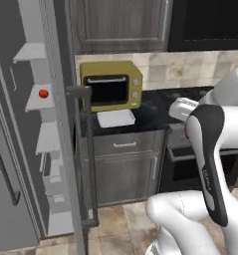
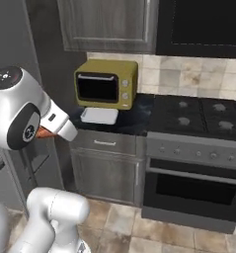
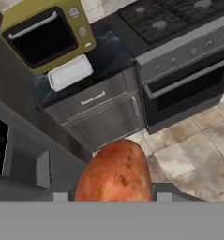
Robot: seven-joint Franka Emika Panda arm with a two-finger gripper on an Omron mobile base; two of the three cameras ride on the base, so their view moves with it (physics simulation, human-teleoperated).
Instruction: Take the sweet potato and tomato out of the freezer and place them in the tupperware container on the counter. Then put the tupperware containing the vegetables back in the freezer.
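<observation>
The jaws hold the sweet potato (image 3: 114, 172) between them, carried in the air out in front of the open freezer (image 1: 51, 124), presumably so it can go to the tupperware container (image 1: 116, 118), which waits at the counter's (image 2: 134, 121) front edge before the microwave (image 1: 112, 85). The tomato (image 1: 43, 93) sits on a freezer shelf. The fingertips show on either side of the potato.
</observation>
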